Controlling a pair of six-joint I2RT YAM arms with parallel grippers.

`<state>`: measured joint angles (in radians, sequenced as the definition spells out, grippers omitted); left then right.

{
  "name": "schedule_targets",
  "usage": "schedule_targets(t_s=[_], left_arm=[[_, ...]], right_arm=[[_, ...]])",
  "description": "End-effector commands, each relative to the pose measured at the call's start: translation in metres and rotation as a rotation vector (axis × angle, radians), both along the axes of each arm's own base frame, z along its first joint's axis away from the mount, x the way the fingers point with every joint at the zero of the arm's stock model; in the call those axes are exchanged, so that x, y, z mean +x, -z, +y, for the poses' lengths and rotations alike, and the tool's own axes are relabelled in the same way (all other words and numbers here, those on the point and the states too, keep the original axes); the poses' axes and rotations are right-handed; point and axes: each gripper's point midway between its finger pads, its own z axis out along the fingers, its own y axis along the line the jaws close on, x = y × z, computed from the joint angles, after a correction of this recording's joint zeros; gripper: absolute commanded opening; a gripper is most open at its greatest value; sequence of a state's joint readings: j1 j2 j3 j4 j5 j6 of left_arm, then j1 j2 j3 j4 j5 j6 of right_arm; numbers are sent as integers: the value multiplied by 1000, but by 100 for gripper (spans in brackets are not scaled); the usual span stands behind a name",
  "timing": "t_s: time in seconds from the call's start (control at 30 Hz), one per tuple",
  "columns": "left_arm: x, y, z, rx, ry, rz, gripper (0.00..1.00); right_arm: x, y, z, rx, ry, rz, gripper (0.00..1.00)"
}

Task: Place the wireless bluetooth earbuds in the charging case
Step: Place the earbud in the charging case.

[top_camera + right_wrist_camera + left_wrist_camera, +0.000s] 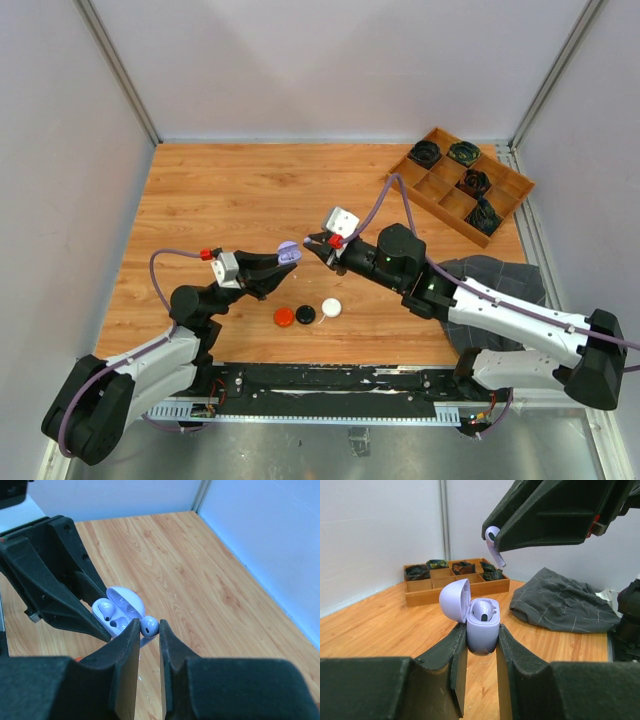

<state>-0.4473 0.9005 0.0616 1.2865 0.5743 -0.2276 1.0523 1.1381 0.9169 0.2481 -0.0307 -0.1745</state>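
My left gripper (281,261) is shut on a pale purple charging case (482,626), held upright above the table with its lid open. One pale purple earbud (481,610) sits in a slot of the case; the other slot (120,624) looks empty. My right gripper (148,630) is shut on a second pale purple earbud (149,625), pinched by its head. In the left wrist view this earbud (493,545) hangs stem down just above and behind the open case. In the top view the two grippers meet tip to tip over the table's middle, and the held earbud shows at the right gripper's fingertips.
Three small round discs, red (284,317), black (305,314) and white (331,308), lie on the table below the grippers. A wooden compartment tray (436,207) with black coiled bundles stands at the back right. A grey cloth (495,272) lies under the right arm.
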Motion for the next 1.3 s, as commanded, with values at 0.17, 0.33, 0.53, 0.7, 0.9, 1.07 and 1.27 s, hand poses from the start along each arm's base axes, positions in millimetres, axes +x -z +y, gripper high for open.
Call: schedule_targets(t_s=[0.17, 0.33, 0.53, 0.7, 0.9, 1.07, 1.27], left_arm=[[-6, -28, 0, -79, 38, -41, 4], [-8, -30, -2, -94, 56, -24, 4], [-11, -31, -3, -114, 83, -12, 4], [-10, -34, -2, -131, 78, -7, 3], [-4, -35, 0, -149, 55, 22, 1], [-2, -35, -1, -150, 53, 35, 1], [-1, -38, -1, -167, 59, 50, 0]], right_arm=[[-13, -6, 25, 28, -78, -104, 16], [-14, -5, 32, 25, -88, -123, 16], [-16, -1, 37, 15, -99, -128, 15], [-20, -1, 39, 15, -114, -128, 16], [-26, -2, 39, 26, -137, -127, 16], [-33, -4, 43, 47, -175, -125, 16], [-38, -3, 45, 53, -197, -123, 16]])
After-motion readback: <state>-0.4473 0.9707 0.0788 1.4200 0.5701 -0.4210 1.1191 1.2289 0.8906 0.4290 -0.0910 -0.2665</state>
